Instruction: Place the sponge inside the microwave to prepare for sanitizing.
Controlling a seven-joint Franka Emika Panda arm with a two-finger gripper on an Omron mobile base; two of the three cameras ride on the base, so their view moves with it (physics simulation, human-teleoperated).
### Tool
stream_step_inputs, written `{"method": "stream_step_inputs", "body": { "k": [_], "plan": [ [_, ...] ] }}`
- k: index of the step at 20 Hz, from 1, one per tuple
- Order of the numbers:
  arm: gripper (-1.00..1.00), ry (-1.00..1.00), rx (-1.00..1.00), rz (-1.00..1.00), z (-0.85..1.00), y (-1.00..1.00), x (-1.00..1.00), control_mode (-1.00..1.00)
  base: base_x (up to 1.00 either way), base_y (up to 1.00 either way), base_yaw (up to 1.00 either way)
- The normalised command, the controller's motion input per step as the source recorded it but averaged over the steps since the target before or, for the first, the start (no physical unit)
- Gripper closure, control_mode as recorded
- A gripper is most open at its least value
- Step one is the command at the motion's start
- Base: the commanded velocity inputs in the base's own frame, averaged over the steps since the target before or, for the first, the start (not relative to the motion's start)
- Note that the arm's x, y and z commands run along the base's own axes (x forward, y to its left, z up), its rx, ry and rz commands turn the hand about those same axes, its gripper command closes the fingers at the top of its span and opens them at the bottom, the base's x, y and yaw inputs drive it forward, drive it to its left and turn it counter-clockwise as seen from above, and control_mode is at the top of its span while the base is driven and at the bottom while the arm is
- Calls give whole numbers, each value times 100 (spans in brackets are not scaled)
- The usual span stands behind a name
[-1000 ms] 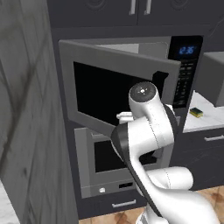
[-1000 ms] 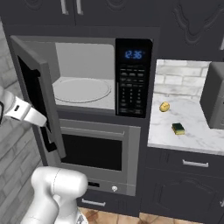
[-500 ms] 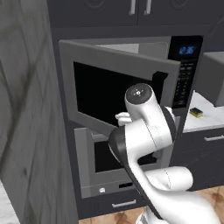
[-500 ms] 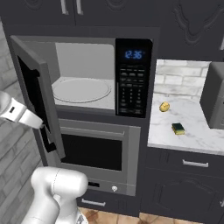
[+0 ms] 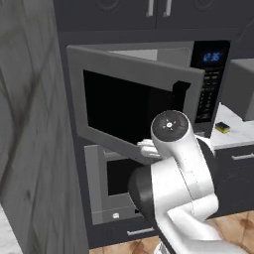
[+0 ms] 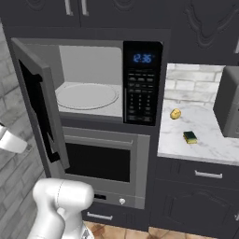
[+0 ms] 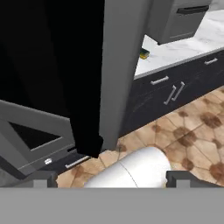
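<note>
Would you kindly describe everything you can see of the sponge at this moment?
The sponge is a small rectangular block, dark green on its upper face with a yellow layer showing beneath. It lies flat on the white marbled counter to the right of the microwave, nearer the front edge than the small yellow-orange lump behind it, and apart from that lump. Nothing grips or touches it except the counter. The left base view also shows it as a yellow and green block on the counter.
</note>
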Motion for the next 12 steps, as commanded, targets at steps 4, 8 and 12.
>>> {"method": "stream_step_inputs", "body": {
  "k": [4, 8, 12],
  "plan": [
    [-100, -1, 17, 0, 11, -51, -88, -100, 0, 0, 0],
    [-100, 0, 25, 6, 25, -66, -49, -100, 0, 0, 0],
    [-100, 1, 26, 12, 23, -82, -5, -100, 0, 0, 0]
  ]
}}
